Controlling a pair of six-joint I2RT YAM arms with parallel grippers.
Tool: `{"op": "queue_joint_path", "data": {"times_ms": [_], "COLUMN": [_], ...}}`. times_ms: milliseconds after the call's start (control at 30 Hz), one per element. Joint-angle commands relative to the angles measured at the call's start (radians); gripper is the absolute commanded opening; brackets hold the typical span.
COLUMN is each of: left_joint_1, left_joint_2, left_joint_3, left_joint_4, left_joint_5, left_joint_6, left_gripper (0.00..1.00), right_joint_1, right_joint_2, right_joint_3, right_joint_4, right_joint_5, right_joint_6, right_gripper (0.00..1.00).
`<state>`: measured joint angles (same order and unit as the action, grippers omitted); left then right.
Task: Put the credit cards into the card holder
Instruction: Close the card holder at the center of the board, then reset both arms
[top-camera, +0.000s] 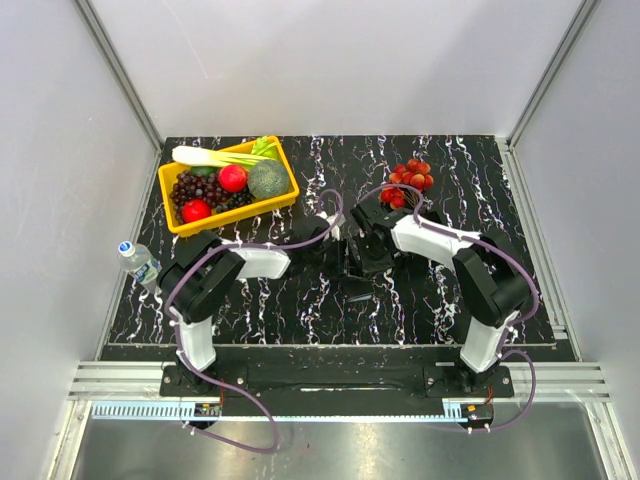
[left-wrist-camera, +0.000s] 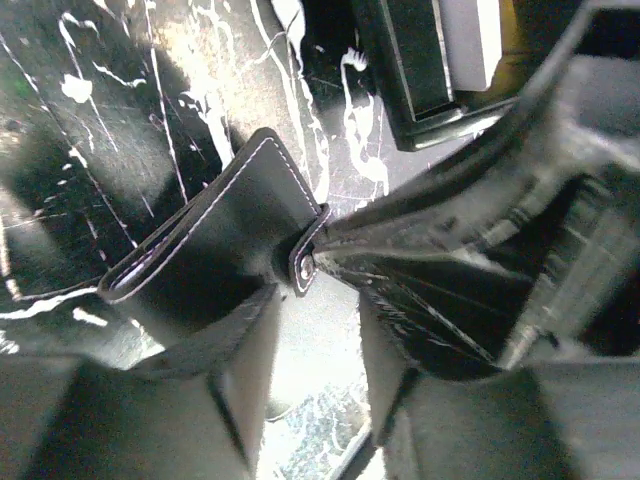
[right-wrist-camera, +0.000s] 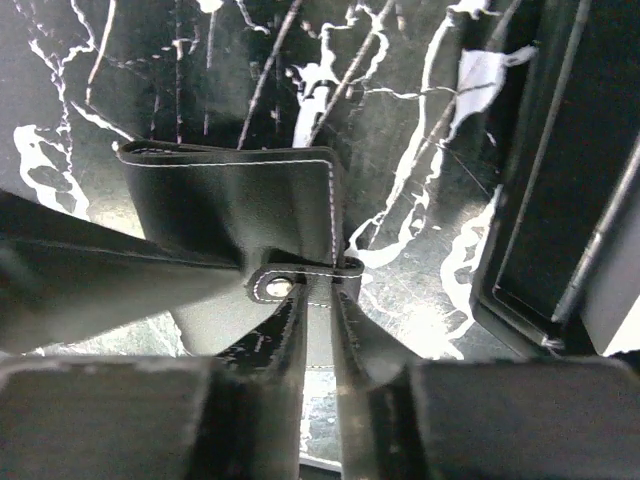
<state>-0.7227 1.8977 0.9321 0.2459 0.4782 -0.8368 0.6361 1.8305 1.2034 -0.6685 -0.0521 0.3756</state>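
Note:
The card holder (left-wrist-camera: 215, 245) is a black wallet with white stitching, lying folded on the marble-patterned table between my two arms. Its snap tab (right-wrist-camera: 283, 286) sticks out toward both grippers. In the left wrist view my left gripper (left-wrist-camera: 316, 308) is open, with a bright gap and nothing between its fingers, just short of the tab. My right gripper (right-wrist-camera: 320, 292) stands narrowly open with its fingertips at the tab's strap. Its glossy fingers (left-wrist-camera: 440, 300) also show in the left wrist view. From above, both grippers, left (top-camera: 335, 245) and right (top-camera: 365, 245), meet at mid-table. The credit cards are out of view.
A black open tray (left-wrist-camera: 415, 85) holding a pale block stands just beyond the wallet, with its wall (right-wrist-camera: 520, 270) to the right of my right gripper. A yellow basket (top-camera: 176, 222) of produce sits at the back left. Red fruit (top-camera: 408, 180) lies behind the right arm, and a water bottle (top-camera: 138, 262) stands at the left edge.

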Motion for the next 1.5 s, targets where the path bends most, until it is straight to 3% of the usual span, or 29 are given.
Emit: {"op": "queue_joint_path", "data": {"times_ms": [0,67,100,200,333,500,700,967,1133,1267,1467], "left_joint_1": [-0.017,-0.012,-0.012,0.003,0.022,0.098,0.183,0.275,0.301,0.308,0.312], "left_joint_2": [-0.076,-0.139,-0.170,-0.258,-0.342,-0.397,-0.466,-0.620,-0.663,-0.701,-0.738], "left_joint_3": [-0.026,-0.013,-0.013,-0.010,-0.032,-0.047,-0.110,-0.226,-0.220,-0.242,-0.259], "left_joint_4": [-0.120,-0.152,-0.160,-0.177,-0.168,-0.174,-0.157,-0.143,-0.229,-0.224,-0.215], "left_joint_5": [-0.268,-0.300,-0.308,-0.326,-0.360,-0.348,-0.382,-0.458,-0.565,-0.605,-0.642], "left_joint_6": [0.145,0.174,0.186,0.208,0.234,0.222,0.209,0.238,0.277,0.281,0.306], "left_gripper": [0.51,0.61,0.99,0.99,0.99,0.99,0.99,0.99,0.99,0.99,0.99], "right_joint_1": [0.050,0.048,0.045,0.031,-0.030,-0.142,-0.317,-0.578,-0.615,-0.615,-0.615], "right_joint_2": [-0.052,-0.149,-0.193,-0.287,-0.442,-0.641,-0.772,-0.833,-0.864,-0.878,-0.945], "right_joint_3": [-0.094,-0.114,-0.123,-0.145,-0.253,-0.387,-0.418,-0.441,-0.472,-0.585,-0.784], "right_joint_4": [0.254,0.276,0.288,0.293,0.366,0.458,0.452,0.399,0.403,0.517,0.784], "right_joint_5": [0.034,0.047,0.085,0.147,0.175,0.227,0.317,0.359,0.474,0.629,0.659], "right_joint_6": [0.048,0.057,0.063,0.065,0.089,0.109,0.094,0.074,0.066,0.075,0.019], "right_gripper": [0.29,0.43,0.45,0.49,0.62,0.83,0.99,1.00,1.00,1.00,0.99]}}
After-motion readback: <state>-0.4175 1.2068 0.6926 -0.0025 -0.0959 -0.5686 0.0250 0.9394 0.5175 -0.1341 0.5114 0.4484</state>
